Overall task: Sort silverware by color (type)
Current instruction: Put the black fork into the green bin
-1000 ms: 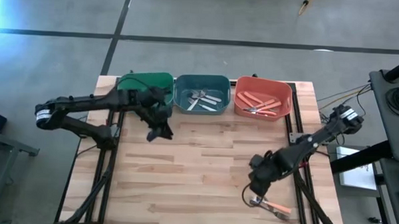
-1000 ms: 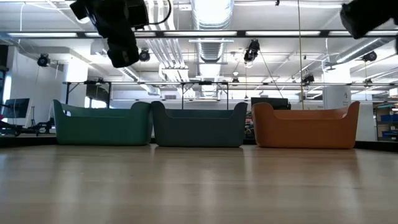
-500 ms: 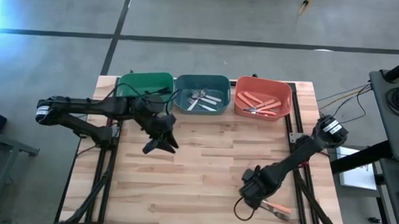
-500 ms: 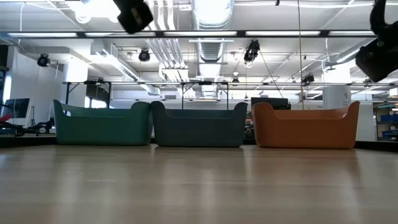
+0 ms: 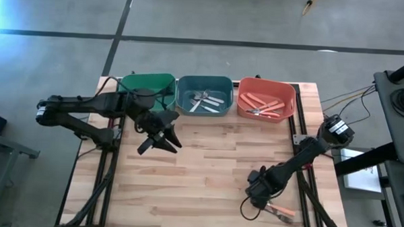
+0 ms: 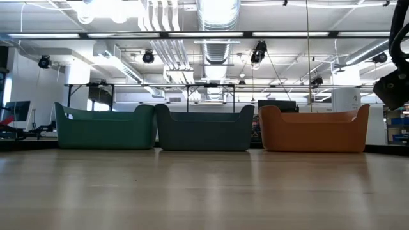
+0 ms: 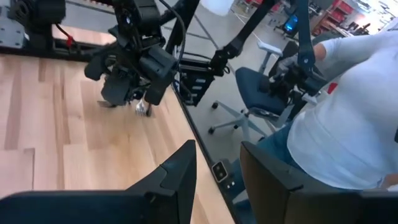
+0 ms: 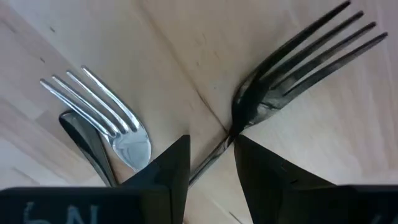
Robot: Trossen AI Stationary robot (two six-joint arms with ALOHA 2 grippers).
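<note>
Wooden counter point(image 5: 207, 167) carries three bins along its far edge: a green bin point(image 5: 147, 83), a blue bin point(image 5: 204, 95) holding silver pieces, and an orange bin point(image 5: 266, 99) holding orange-handled pieces.

Remaining loose silverware lies near the counter's near right corner, beneath the right arm. The right end effector point(image 5: 255, 193) sits low over this cluster. Its wrist view shows a black fork point(image 8: 292, 68) directly ahead between the two fingers, handle running in toward the gap and tines pointing away on a diagonal. A silver fork point(image 8: 106, 115) lies just beside it, off one finger, with a dark utensil partly under it. The fingers stand apart with nothing clamped; the black handle appears to sit at the gap, contact uncertain.

The left end effector point(image 5: 159, 134) hovers in front of the green and blue bins, fingers apart, empty, well away from the loose pieces.

Judgement: the right arm is the nearer; its approach must line up with the black fork's diagonal axis while clearing the silver fork.
</note>
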